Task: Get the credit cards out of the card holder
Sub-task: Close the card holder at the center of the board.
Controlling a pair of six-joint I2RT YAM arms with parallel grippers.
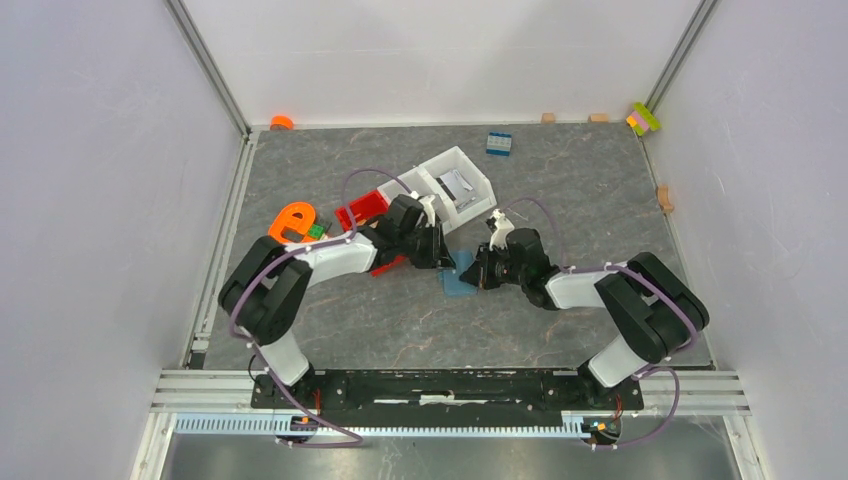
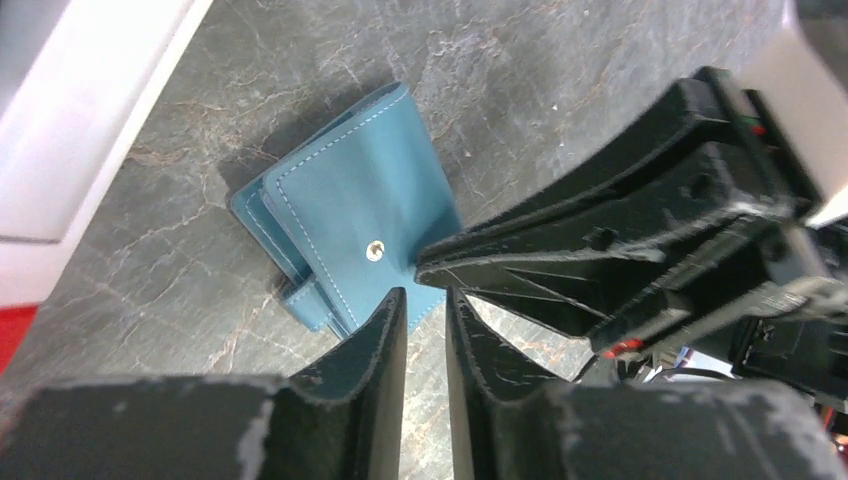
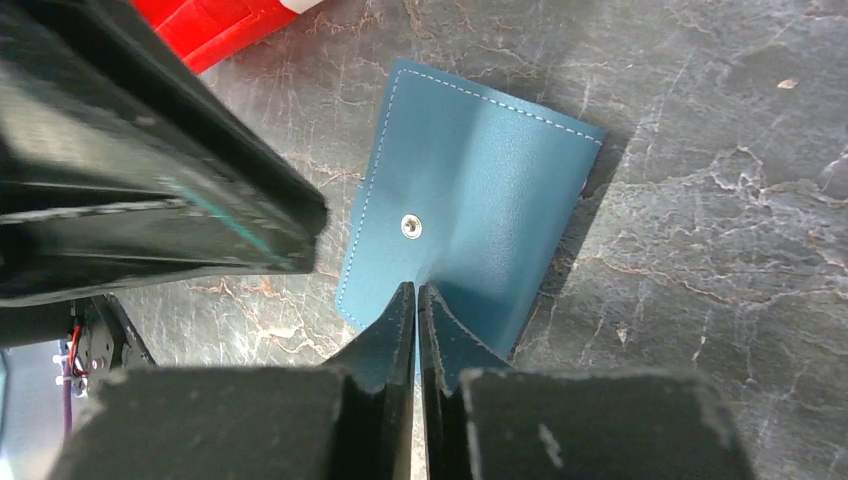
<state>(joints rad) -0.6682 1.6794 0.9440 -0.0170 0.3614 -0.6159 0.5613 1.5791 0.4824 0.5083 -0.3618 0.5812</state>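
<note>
Card holder (image 1: 458,276) on grey table (image 1: 560,180)
</note>
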